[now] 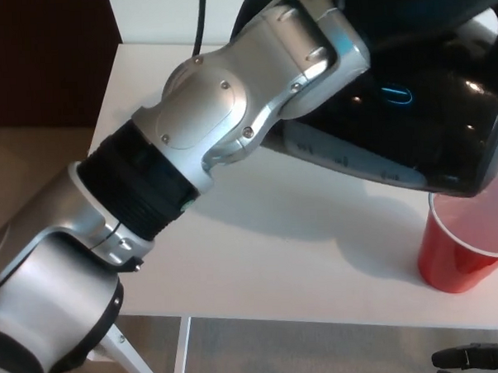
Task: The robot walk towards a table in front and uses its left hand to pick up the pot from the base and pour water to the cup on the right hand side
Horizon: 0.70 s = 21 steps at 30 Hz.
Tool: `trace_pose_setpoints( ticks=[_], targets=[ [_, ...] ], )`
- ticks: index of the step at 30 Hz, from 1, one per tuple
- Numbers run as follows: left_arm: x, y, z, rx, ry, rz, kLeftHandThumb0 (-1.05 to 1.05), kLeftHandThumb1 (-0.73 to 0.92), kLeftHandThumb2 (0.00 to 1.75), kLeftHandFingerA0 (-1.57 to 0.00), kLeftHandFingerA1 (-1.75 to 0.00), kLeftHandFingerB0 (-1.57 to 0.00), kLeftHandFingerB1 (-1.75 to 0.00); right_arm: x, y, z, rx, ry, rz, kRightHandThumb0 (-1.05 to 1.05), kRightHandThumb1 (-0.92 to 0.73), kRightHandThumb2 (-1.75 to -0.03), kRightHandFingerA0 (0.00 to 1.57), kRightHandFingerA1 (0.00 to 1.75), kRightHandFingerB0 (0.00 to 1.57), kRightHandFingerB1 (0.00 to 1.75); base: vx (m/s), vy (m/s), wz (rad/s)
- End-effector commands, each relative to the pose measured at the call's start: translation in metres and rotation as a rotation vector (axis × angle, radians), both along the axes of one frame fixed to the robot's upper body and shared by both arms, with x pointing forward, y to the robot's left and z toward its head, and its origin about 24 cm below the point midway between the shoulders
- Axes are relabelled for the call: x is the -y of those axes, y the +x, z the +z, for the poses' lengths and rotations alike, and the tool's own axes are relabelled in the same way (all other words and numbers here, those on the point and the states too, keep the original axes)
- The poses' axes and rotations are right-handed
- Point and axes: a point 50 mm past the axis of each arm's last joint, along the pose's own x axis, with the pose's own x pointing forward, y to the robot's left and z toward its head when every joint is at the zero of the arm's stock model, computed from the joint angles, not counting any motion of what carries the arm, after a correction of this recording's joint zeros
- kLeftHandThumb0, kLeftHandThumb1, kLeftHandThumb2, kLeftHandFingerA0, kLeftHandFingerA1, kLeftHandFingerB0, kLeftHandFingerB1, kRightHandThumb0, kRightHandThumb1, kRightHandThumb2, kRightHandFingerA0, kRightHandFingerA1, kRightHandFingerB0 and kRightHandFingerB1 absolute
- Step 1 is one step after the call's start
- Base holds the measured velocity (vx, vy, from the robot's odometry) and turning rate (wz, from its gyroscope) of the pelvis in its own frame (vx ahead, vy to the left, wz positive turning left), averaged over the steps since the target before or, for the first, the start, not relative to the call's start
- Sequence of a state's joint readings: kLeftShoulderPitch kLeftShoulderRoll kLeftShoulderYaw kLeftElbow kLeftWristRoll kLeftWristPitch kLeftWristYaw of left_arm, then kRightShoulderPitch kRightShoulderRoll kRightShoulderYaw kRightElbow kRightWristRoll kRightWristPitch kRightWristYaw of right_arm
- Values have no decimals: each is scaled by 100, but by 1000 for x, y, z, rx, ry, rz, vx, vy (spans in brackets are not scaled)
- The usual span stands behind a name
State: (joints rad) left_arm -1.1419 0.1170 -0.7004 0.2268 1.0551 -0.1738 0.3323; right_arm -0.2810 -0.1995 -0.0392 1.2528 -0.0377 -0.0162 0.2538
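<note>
Pot point(428, 121) tilts over the cup point(463, 251), held aloft by the left hand point(307, 10).

Carpeted room, probably office: plain white table point(260, 252), beige floor point(25, 180).

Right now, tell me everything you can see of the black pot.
The pot is glossy black, plastic by its look, with a pale translucent level window along its lower side and a small blue light on its body. It is lifted off the white table and tipped down to the right, its low end over the rim of the red cup. The left arm's silver wrist covers its left part, so the grip is hidden. No stream of water is visible.
</note>
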Motion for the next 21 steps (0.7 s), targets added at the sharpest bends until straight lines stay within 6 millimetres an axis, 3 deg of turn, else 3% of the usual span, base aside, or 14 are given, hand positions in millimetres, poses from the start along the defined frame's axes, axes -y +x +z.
trace_pose_setpoints(
  ticks=[1, 2, 3, 6, 7, 9, 19, 21],
  targets=[
    [4, -8, 10, 118, 55, -21, -46, 53, 57, -117, -140, -88, -47, 3, 1, 1, -17, -19, -18, -56, -35, -83, 65, 80, 63, 76, 0, 0, 0],
    [5, -9, 10, 120, 61, -20, -47, 53, 57, -118, -140, -88, -47, 3, 1, 1, -20, -31, -5, -57, -36, -83, 67, 79, 64, 75, 0, 0, 0],
    [6, -10, 10, 121, 59, -26, -54, 46, 71, -122, -133, -84, -55, 3, 1, 1, -19, -31, -7, -56, -35, -80, 66, 81, 64, 76, 0, 0, 0],
    [6, -10, 7, 114, 50, -44, -53, 46, 71, -123, -132, -84, -55, 3, 0, 0, -17, -24, -24, -58, -27, -89, 66, 81, 64, 78, 0, 0, 0],
    [7, -10, 6, 116, 53, -47, -48, 53, 57, -121, -135, -88, -47, 3, -1, 0, -16, -22, -24, -57, -33, -79, 68, 82, 65, 78, 0, 0, 0],
    [8, -11, 5, 133, 70, -52, -51, 52, 56, -120, -134, -88, -47, 3, -2, -1, -19, -15, -30, -56, -33, -80, 66, 81, 64, 78, 0, 0, 0],
    [10, -10, 3, 171, 95, -78, -46, 48, 55, -119, -135, -90, -48, 3, -4, -2, -28, -16, -11, -57, -38, -79, 66, 78, 62, 74, 0, 0, 0],
    [10, -10, 1, 185, 98, -111, -51, 39, 65, -120, -135, -88, -56, 3, -3, -1, -24, -9, -2, -58, -39, -79, 64, 78, 59, 74, 0, 0, 0]
  ],
)
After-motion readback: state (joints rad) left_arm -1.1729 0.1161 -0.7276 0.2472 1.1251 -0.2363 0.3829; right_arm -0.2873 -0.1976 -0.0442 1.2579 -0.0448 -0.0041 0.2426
